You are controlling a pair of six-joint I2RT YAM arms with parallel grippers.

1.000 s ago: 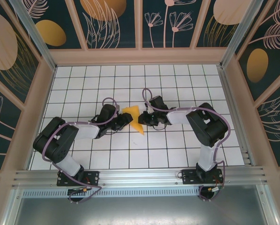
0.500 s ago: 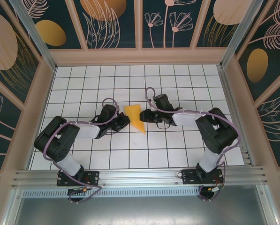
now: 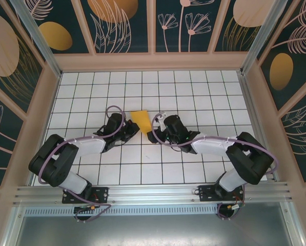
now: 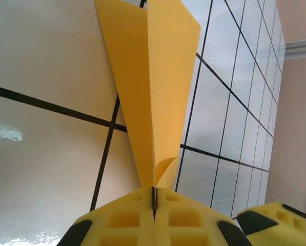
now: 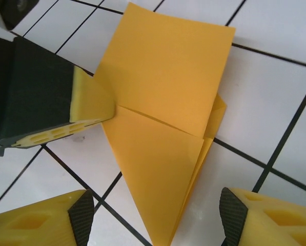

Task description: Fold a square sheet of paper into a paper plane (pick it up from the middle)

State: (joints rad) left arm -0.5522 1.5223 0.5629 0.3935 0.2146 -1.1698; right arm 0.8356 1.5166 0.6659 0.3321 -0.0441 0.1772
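The square sheet of paper is folded into an orange-yellow paper plane [image 3: 141, 121], a pointed dart lying on the white grid table [image 3: 194, 97]. My left gripper [image 3: 134, 129] is shut on the plane's left edge. In the left wrist view its yellow fingers [image 4: 154, 190] pinch the folded layers of the plane [image 4: 153, 77]. My right gripper [image 3: 151, 135] is open at the pointed tip. In the right wrist view its two pads straddle the tip of the plane [image 5: 163, 128] without touching it, gripper [image 5: 155, 220]. The left gripper's fingertip [image 5: 91, 102] presses the plane's edge there.
Pinkish walls [image 3: 153, 61] with dark floral panels fence the table on three sides. A metal rail [image 3: 153, 192] runs along the near edge by both arm bases. Bare white tiles lie all around the paper.
The left gripper closed on the plane's edge. The right gripper opened, let go and rose. The plane shifted slightly away and to the left.
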